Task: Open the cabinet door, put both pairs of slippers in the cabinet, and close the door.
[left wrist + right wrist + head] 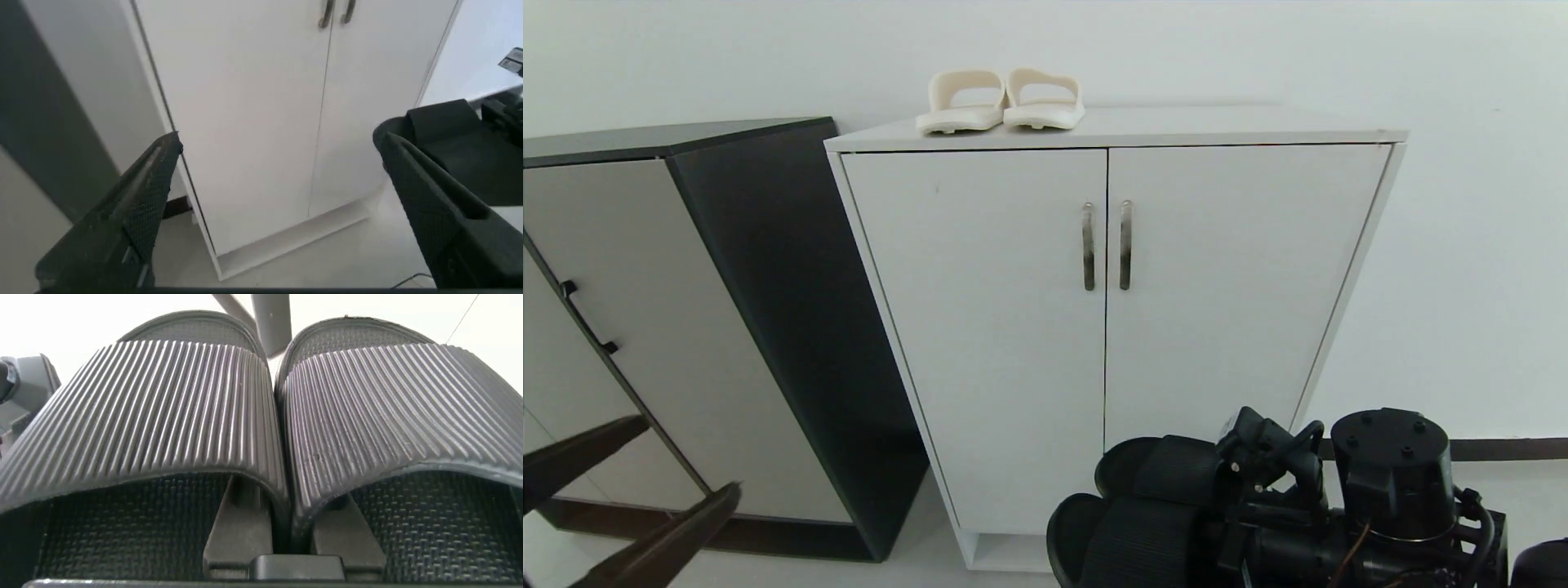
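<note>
1. Lower left: the left gripper point(690, 453) has its fingers spread wide and holds nothing.
2. Centre: the white cabinet point(980, 327) stands with both doors closed.
3. Upper centre: the cream slippers point(1001, 102) sit side by side on the cabinet's top.
4. Lower right: the right gripper point(286, 539) is clamped on the black slippers point(1143, 506).

The left gripper point(690, 453) is basically two long dark fingers point(135, 204), wedge-shaped and tapering to blunt tips, with a fine dotted grip texture all over the inner faces. The right arm point(1396, 482) is all black: a chunky round joint cap with a handful of small screws dotted across its flat top, black cables looping around it, plus one thin brownish wire lower down. The right gripper point(290, 539) has a knobbly black housing point(1262, 457), and its fingers point(237, 535) look like flat, plain dark grey bars.
</note>
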